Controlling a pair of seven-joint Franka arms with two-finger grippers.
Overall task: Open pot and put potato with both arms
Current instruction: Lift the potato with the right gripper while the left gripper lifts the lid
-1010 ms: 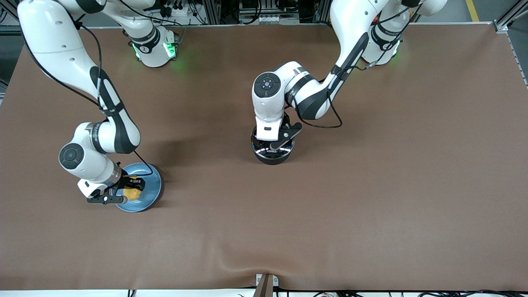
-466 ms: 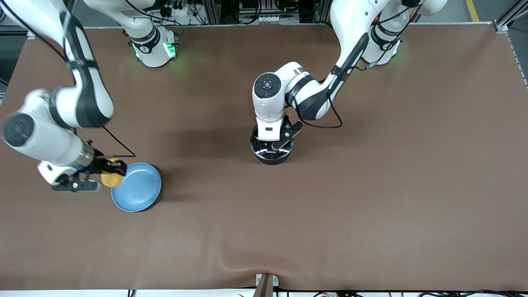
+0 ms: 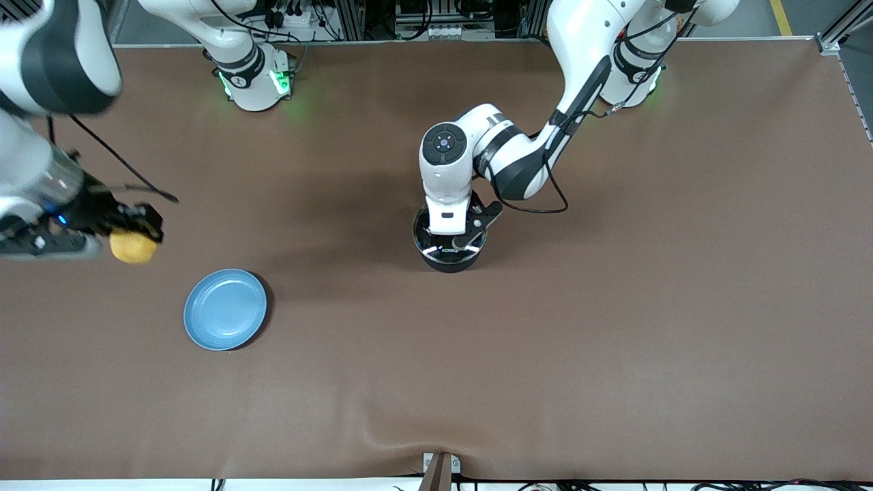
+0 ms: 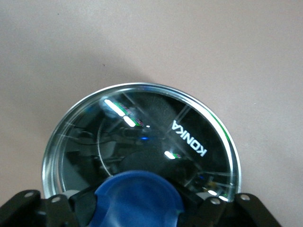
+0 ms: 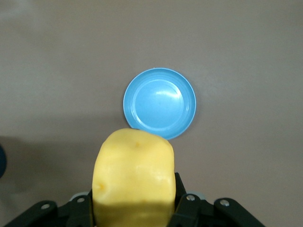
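Here the wide brown cloth-covered surface carries just two things, well apart: a small round black saucepan near its middle, and a flat light-blue plate lying bare toward the right arm's end, nearer the front camera than the pot.

The left arm reaches down from its base to the pot, and the left hand sits on top of the clear glass lid, its fingers pinched onto the blue knob. The lid looks seated on the rim, so the pot is not yet open.

The right hand is up in the air over bare surface at the right arm's end, away from the plate, clamped on the small oval yellow-orange potato.

So both grasps look made, and the opening step is in hand. The next move, I judge, calls for the left arm to lift the lid straight up and clear of the mouth, then for the right arm to carry the potato across over the pot and release it inside.
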